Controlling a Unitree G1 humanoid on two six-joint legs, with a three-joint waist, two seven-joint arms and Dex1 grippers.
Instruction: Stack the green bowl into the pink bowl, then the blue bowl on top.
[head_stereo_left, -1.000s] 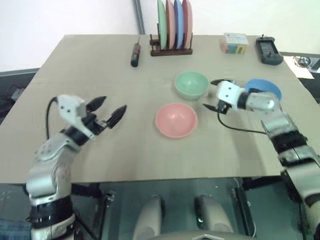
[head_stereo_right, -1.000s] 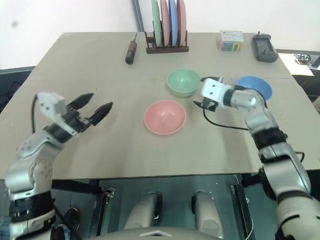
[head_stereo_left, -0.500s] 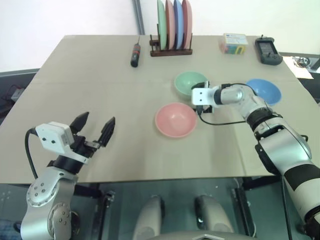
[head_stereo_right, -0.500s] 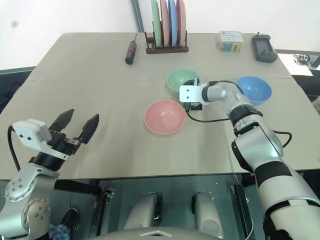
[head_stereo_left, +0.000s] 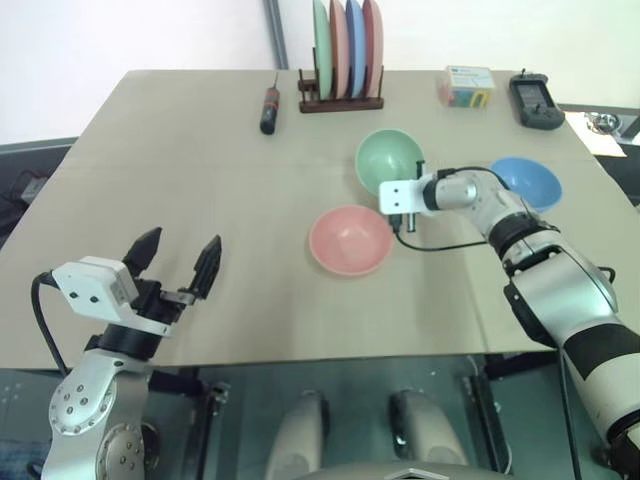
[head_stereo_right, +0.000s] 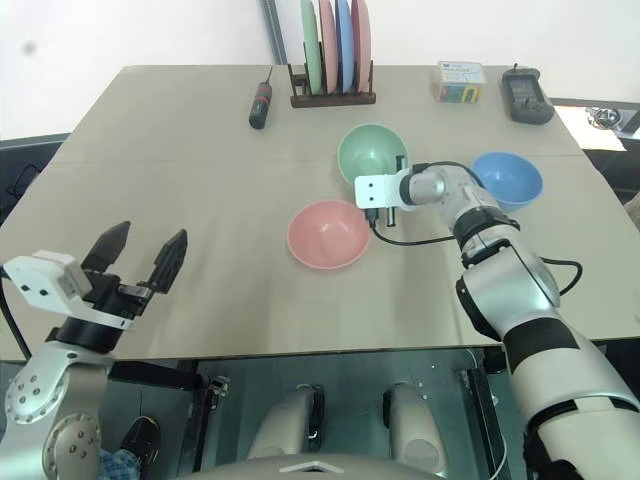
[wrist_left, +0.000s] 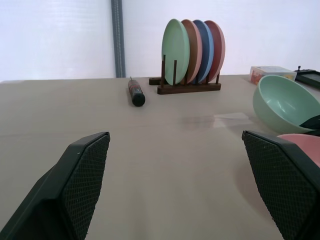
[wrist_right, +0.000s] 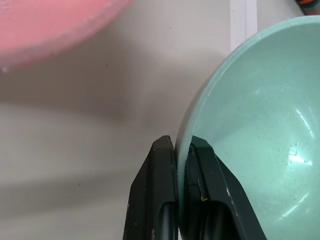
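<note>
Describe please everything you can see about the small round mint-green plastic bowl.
The small round mint-green plastic bowl is plain, smooth and glossy inside, and holds nothing. It is tilted, its opening turned partly toward the camera. The right claw is shut on its rim, one finger inside and one outside. It is between the salmon-pink plastic bowl and the wooden plate rack.

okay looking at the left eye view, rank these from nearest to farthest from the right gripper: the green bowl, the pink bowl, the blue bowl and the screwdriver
1. The green bowl: the right gripper is shut on its near rim.
2. The pink bowl: just beside the gripper, on the robot's left and nearer the robot.
3. The blue bowl: on the robot's right, past the forearm.
4. The screwdriver: far back left, near the plate rack.
</note>
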